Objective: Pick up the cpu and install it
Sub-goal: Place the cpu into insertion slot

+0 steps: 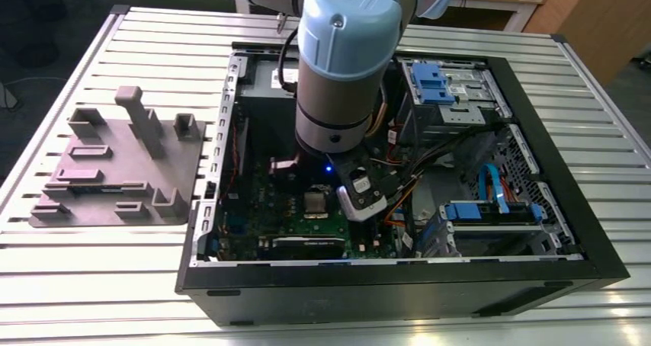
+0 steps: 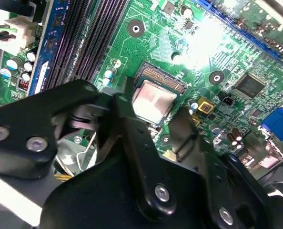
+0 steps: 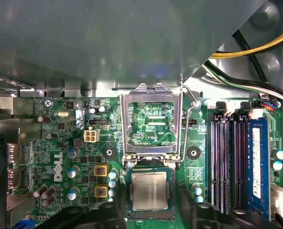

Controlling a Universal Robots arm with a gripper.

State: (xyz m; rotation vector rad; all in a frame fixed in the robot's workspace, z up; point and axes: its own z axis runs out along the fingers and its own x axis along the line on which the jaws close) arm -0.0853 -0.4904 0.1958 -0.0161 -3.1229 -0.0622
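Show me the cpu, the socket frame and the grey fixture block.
cpu point(image 3: 150, 191): first wrist view, middle of its metal top.
socket frame point(image 3: 126, 125): first wrist view, one side bar.
grey fixture block point(image 1: 117, 163): exterior view, its flat base.

a slatted silvery metal table point(image 1: 102, 285) bears two things; an open black computer case point(image 1: 407, 294) towards the exterior view's right; a grey plastic block fixture point(image 1: 112, 171) just beside it, leftward
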